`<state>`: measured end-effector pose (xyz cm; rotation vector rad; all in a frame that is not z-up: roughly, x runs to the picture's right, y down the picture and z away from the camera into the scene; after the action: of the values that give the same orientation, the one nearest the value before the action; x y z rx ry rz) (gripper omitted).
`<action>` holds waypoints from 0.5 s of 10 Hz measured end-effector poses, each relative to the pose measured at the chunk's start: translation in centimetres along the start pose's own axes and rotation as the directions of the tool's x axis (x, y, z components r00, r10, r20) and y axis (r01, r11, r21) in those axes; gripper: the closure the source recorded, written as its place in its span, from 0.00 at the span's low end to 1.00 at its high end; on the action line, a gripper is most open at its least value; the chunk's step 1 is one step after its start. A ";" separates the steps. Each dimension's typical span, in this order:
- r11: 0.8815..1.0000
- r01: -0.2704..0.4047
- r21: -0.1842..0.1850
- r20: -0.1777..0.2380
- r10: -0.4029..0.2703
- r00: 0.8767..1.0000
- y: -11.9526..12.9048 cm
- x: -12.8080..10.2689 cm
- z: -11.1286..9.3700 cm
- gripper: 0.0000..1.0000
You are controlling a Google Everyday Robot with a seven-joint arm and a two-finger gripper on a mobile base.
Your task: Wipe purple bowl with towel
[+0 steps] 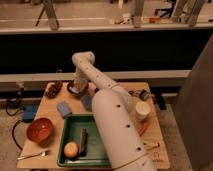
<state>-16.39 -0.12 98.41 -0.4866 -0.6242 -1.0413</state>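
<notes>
The arm [107,107] reached from the near edge across the table [50,116] to its far left quarter, with the wrist turned down. The gripper [78,86] stood directly over the purple bowl [72,92] and seemed to be inside it or at its rim; contact could not be confirmed, but the gripper was closed. The purple bowl sat near the table's back edge, just right of a dark reddish item [53,90]. A blue block [64,108] lay nearer the front, and beside it a grey-blue item [87,102] showed partly from behind the arm; what it was could not be determined. The orange-red bowl [40,130] stood at the left front, well apart from the purple bowl, with a fork [35,156] at the front edge. The green tray [75,127] held an apple [71,149] and a dark oblong object [83,141]. A white cup [142,111] stood to the arm's right.
</notes>
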 end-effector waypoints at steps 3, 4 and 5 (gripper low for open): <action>0.999 -0.012 -0.034 -0.038 0.011 0.999 0.6 1.1 -0.3 1.00; 0.999 -0.021 -0.046 -0.054 0.018 0.998 0.6 1.9 -0.2 1.00; 0.999 -0.022 -0.048 -0.067 0.019 0.998 0.3 2.5 -0.2 1.00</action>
<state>-15.20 -1.70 99.96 -0.4980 -0.5353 -1.0509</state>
